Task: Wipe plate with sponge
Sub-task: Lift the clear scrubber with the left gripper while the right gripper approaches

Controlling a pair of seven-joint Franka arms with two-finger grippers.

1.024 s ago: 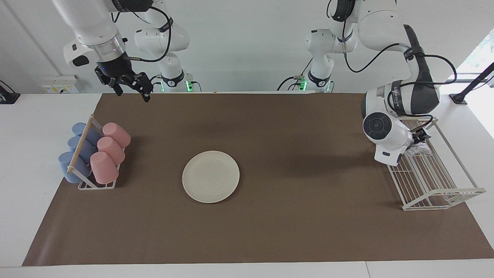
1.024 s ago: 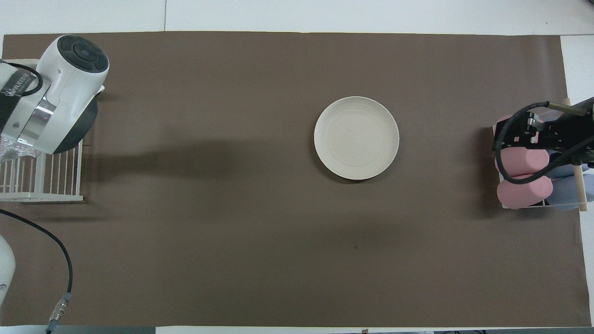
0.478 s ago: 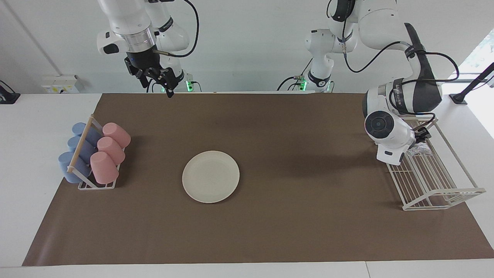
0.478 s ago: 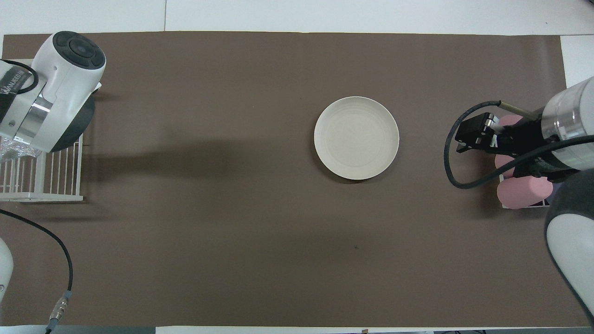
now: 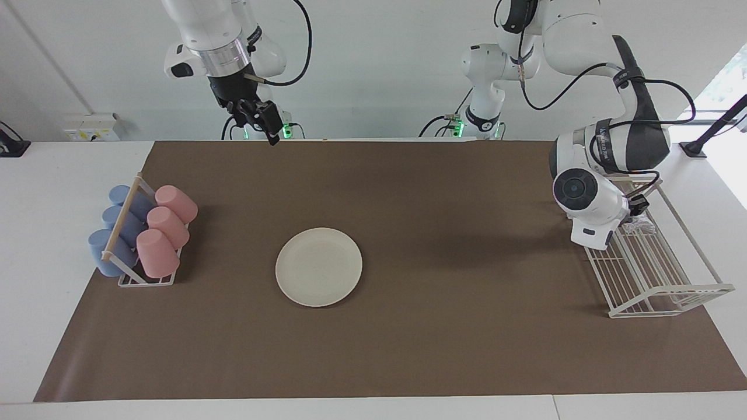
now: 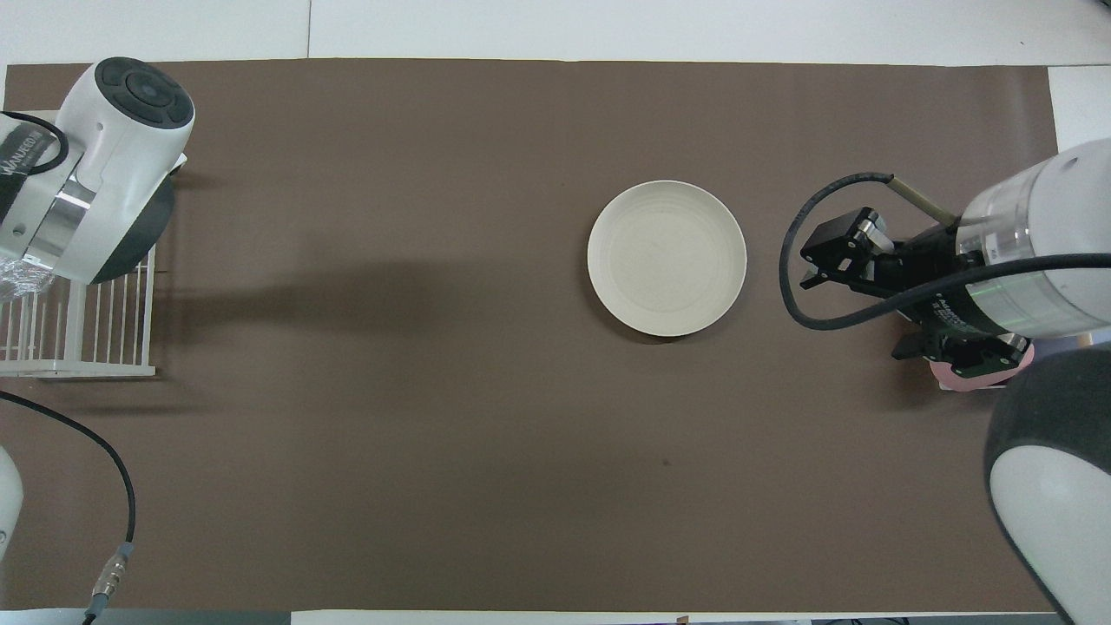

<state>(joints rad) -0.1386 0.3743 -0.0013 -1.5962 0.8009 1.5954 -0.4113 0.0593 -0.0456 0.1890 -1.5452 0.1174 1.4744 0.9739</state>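
Observation:
The cream-white plate (image 5: pixel 318 266) lies flat on the brown mat near the table's middle; it also shows in the overhead view (image 6: pixel 667 258). The silvery speckled sponge (image 5: pixel 641 221) sits in the white wire rack (image 5: pixel 659 274) at the left arm's end; a bit of it shows in the overhead view (image 6: pixel 12 283). My left gripper (image 5: pixel 637 207) is down in the rack right at the sponge, mostly hidden by its own wrist. My right gripper (image 5: pixel 261 129) is open and empty, raised high over the mat between the plate and the cup rack; in the overhead view (image 6: pixel 811 265) it is beside the plate.
A rack of pink and blue cups (image 5: pixel 143 233) stands at the right arm's end; the right arm covers most of it in the overhead view, where one pink cup (image 6: pixel 981 373) peeks out. The brown mat (image 5: pixel 443 326) covers the table.
My right gripper has swung away from over the cup rack toward the table's middle, staying high. My left arm has shifted only slightly at the wire rack.

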